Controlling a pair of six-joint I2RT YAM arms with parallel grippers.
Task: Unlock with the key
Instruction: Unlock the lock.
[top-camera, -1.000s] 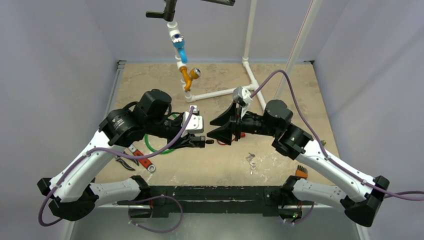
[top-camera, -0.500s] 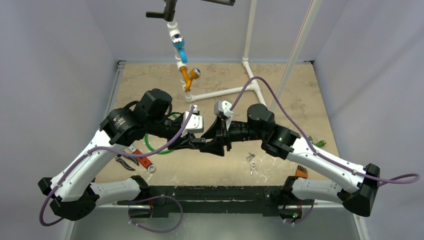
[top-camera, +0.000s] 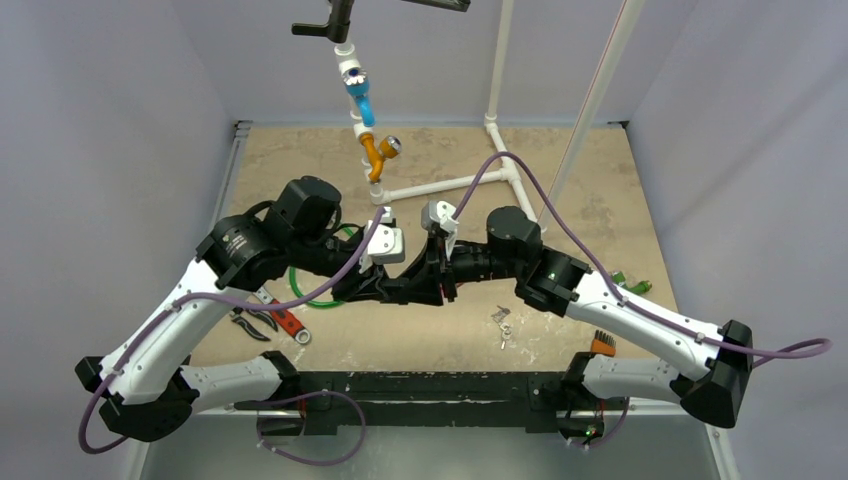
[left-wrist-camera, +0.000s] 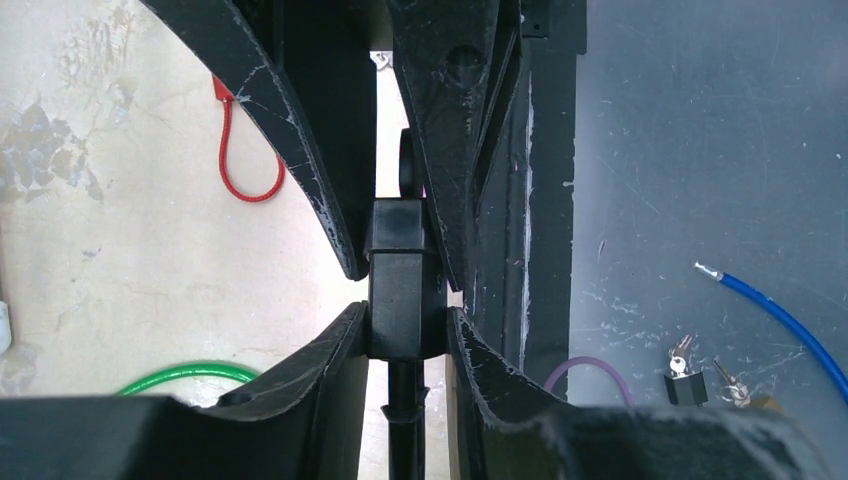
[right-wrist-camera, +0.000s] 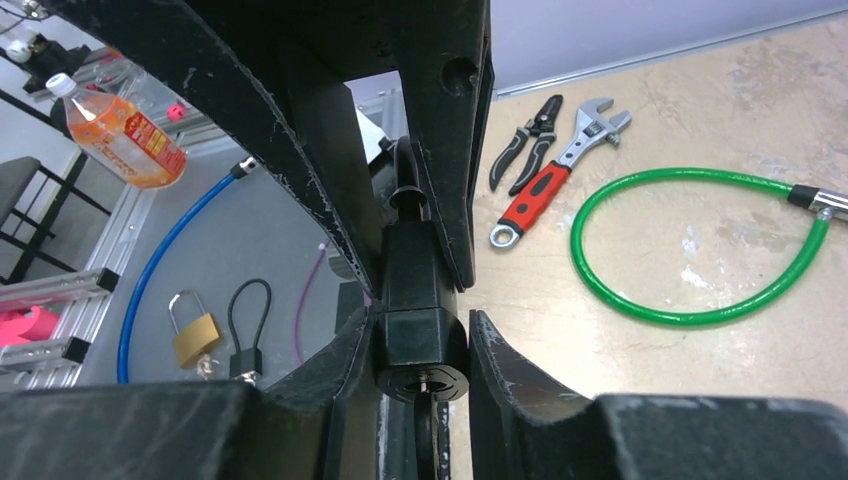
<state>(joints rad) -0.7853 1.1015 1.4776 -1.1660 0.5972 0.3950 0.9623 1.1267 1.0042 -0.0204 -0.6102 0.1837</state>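
A small black padlock (top-camera: 414, 289) hangs in the air between my two grippers, above the middle of the table. In the left wrist view my left gripper (left-wrist-camera: 405, 310) is shut on the padlock body (left-wrist-camera: 400, 270), and the black shackle runs back toward the camera. In the right wrist view my right gripper (right-wrist-camera: 421, 318) has its jaws against the sides of the padlock's (right-wrist-camera: 420, 335) keyhole end. The key (right-wrist-camera: 432, 430) sits in the keyhole, and its black head lies edge-on between those jaws. The two pairs of fingers overlap tip to tip.
A green cable loop (right-wrist-camera: 690, 315), a red-handled wrench (right-wrist-camera: 545, 190) and pliers (right-wrist-camera: 520, 150) lie on the table to the left. Loose keys (top-camera: 502, 322) lie right of centre. A white pipe frame (top-camera: 440, 185) with valves stands behind. A brush (top-camera: 601, 345) sits at the front right.
My right arm has swung left until its fingers meet the padlock held by the left gripper, and its jaws have narrowed onto it. The left arm has barely moved.
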